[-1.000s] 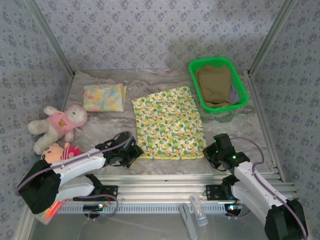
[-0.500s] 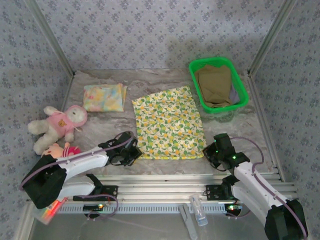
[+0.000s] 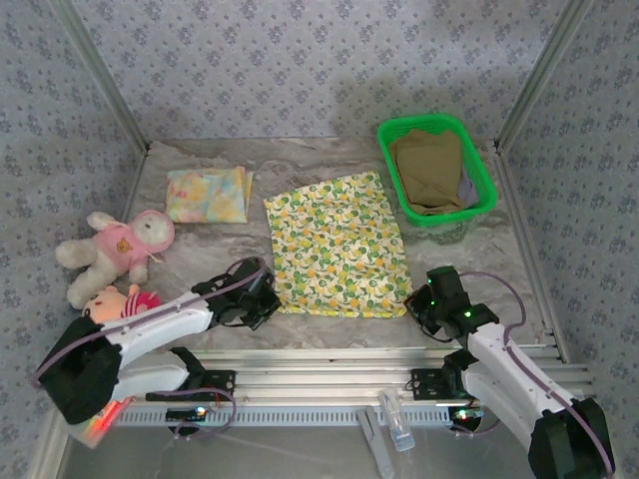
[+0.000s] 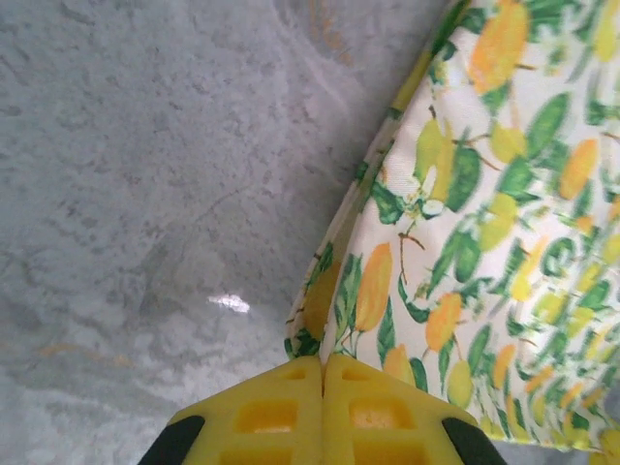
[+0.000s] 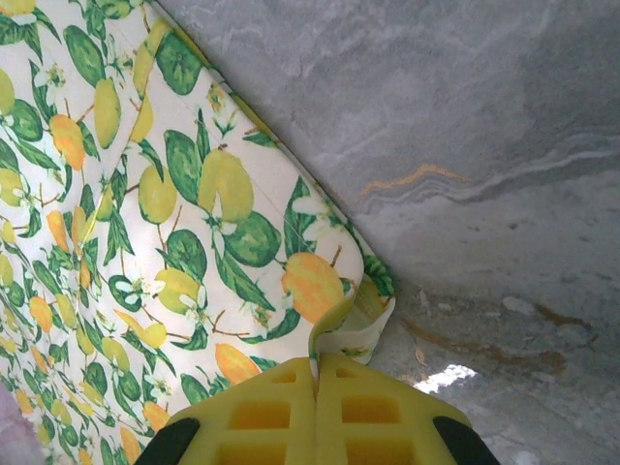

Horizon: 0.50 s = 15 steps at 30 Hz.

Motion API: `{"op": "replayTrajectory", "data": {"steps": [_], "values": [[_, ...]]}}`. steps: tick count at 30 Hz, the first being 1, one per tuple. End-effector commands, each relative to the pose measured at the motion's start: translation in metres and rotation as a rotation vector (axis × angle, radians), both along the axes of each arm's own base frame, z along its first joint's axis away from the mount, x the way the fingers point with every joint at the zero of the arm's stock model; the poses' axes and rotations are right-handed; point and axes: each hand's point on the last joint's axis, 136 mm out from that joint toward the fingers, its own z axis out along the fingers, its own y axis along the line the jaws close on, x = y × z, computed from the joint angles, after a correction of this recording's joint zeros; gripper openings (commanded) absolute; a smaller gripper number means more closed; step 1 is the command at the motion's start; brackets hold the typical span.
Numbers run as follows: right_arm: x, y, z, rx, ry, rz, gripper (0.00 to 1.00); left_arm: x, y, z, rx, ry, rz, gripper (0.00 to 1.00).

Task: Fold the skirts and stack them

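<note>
1. Floral skirt [image 3: 337, 246] lies spread flat in the middle of the table [image 3: 200, 259], lemon-and-leaf print facing up.
2. Left gripper [image 3: 270, 297] is down at the skirt's near-left corner. In the left wrist view its yellow fingers [image 4: 266, 412] are pressed together, with the corner of the cloth caught in the seam between them.
3. Right gripper [image 3: 415, 301] sits at the near-right corner. The right wrist view shows its jaws closed too, pinching a curled-up bit of the hem.
4. Pastel skirt [image 3: 207, 194] rests folded in a neat rectangle at the far left, well apart from the floral one.
5. Over at the far right, the green basket [image 3: 424, 120] holds the olive skirt [image 3: 427, 170], with a sliver of purple skirt [image 3: 467, 190] peeking out at its right side.
6. Pink plush toy [image 3: 115, 249] sprawls at the left edge of the table, with a small doll [image 3: 122, 299] just nearer, beside the left arm.
</note>
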Motion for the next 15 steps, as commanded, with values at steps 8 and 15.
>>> {"op": "replayTrajectory", "data": {"steps": [8, 15], "values": [[0.044, 0.012, 0.087, 0.021, -0.216, 0.020, 0.00, -0.004, 0.061, 0.048, 0.021, -0.191, 0.087, 0.00], [0.149, 0.031, 0.167, -0.164, -0.431, 0.104, 0.00, 0.049, 0.083, 0.097, 0.099, -0.311, 0.082, 0.00]]}}
